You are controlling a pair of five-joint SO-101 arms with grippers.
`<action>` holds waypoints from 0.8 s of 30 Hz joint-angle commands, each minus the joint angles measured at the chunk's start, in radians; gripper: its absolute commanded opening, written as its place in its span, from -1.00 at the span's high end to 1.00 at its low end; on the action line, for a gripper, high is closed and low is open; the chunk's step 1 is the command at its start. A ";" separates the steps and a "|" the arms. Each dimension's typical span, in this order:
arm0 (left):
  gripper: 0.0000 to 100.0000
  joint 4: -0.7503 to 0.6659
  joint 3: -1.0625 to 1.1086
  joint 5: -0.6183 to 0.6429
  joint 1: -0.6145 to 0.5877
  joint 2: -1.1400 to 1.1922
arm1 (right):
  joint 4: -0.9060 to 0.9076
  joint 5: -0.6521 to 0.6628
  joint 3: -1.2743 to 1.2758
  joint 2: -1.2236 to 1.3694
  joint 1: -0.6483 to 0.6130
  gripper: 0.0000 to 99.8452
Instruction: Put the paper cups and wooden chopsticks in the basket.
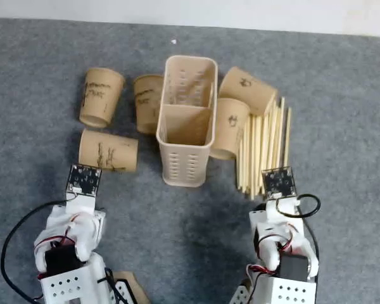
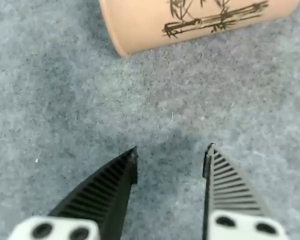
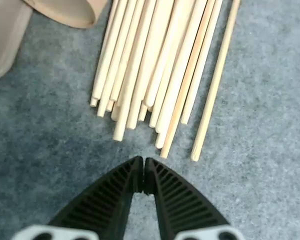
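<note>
Fingers (image 2: 112, 185) of the left gripper (image 2: 171, 150) are noted spread apart over bare carpet (image 2: 65, 100), with nothing between them. Those of the right gripper (image 3: 143, 162) are pressed together tip to tip and are likewise empty. Five cups (image 1: 101, 96) are counted on the carpet, all outside the basket (image 1: 185, 174): three on the left arm's side and two on the right arm's side, the latter lying against the basket and the chopsticks (image 1: 263, 149). The near cup (image 1: 107, 151) lies on its side just ahead of the left gripper and is not touched by it; in the left wrist view its wall (image 2: 200, 20) is seen beyond the fingertips. The chopsticks (image 3: 155, 65) lie in a loose bundle beside the basket, their ends close in front of the right gripper, one stick a little apart from the rest. No cup or stick is seen inside the basket. Judged: the task is at its start, with the first pick not yet made. For the next move, the left gripper would have to be brought forward until the near cup's wall sits between the spread fingers, then clamped gently, as thin paper may crush. The right gripper would first have to be parted before any stick could be taken.
</note>
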 commanded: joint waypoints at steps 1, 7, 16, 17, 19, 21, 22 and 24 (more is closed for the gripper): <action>0.52 -0.015 0.016 -0.008 -0.012 0.005 | -0.016 0.008 0.124 -0.005 -0.007 0.93; 0.52 -0.015 0.016 -0.006 -0.008 0.005 | -0.016 0.008 0.124 -0.005 -0.007 0.93; 0.52 -0.060 0.002 -0.011 -0.013 -0.004 | -0.016 0.008 0.124 -0.005 -0.007 0.93; 0.52 -0.094 -0.015 -0.011 -0.013 -0.004 | -0.016 0.008 0.124 -0.005 -0.007 0.93; 0.52 -0.130 -0.081 -0.043 -0.015 -0.004 | -0.016 0.008 0.124 -0.005 -0.007 0.93; 0.52 -0.117 -0.179 -0.049 -0.033 0.005 | -0.016 0.008 0.124 -0.005 -0.007 0.93; 0.52 -0.106 -0.237 -0.046 -0.047 0.007 | -0.016 0.008 0.124 -0.005 -0.007 0.93; 0.52 -0.058 -0.364 -0.037 -0.059 0.021 | -0.016 0.008 0.124 -0.005 -0.007 0.93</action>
